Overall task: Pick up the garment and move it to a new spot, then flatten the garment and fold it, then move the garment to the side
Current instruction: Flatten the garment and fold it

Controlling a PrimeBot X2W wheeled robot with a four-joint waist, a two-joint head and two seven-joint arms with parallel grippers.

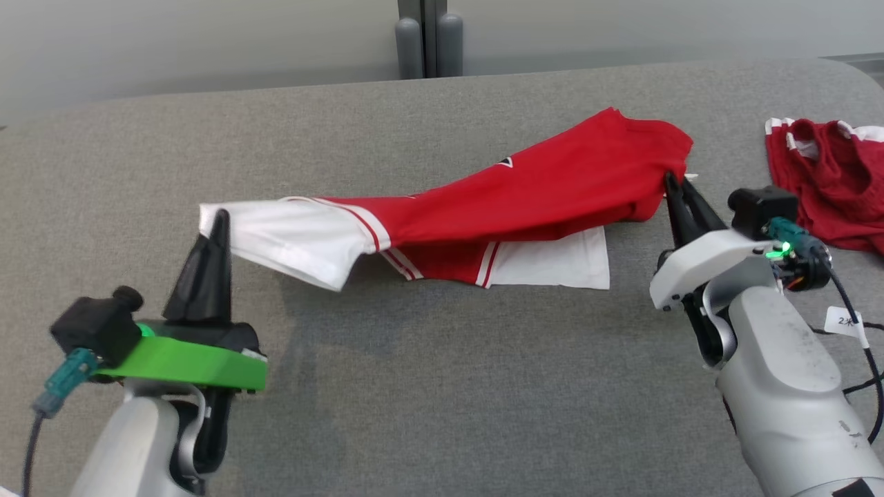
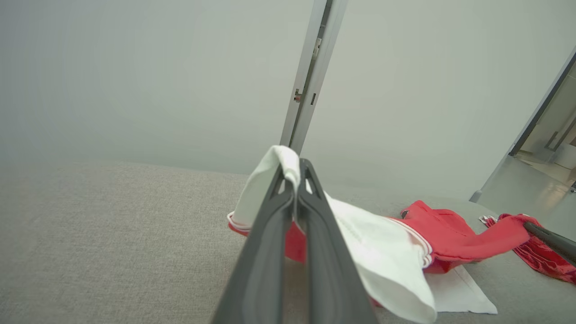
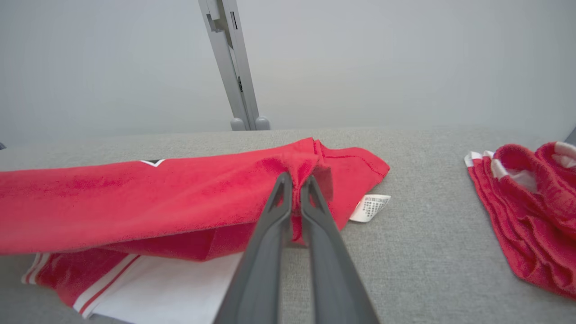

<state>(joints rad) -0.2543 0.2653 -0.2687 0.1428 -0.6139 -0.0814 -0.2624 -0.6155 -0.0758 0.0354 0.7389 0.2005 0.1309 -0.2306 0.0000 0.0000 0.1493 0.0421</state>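
The garment [image 1: 525, 193] is a red shirt with white sleeves and red-white striped trim, stretched across the grey table [image 1: 428, 386]. My left gripper [image 1: 219, 219] is shut on its white sleeve end at the left, lifted off the table; the left wrist view shows white cloth [image 2: 288, 164] pinched between the fingertips. My right gripper [image 1: 671, 181] is shut on the red hem at the right; the right wrist view shows red fabric [image 3: 294, 180] bunched between the tips. The middle of the garment [image 3: 135, 193] sags, and a white sleeve lies flat underneath.
A second red and white garment [image 1: 829, 179] lies crumpled at the table's right edge. A white care label [image 3: 371, 207] pokes out by my right gripper. A grey post [image 1: 428, 34] stands behind the table's far edge. Cables hang by my right forearm.
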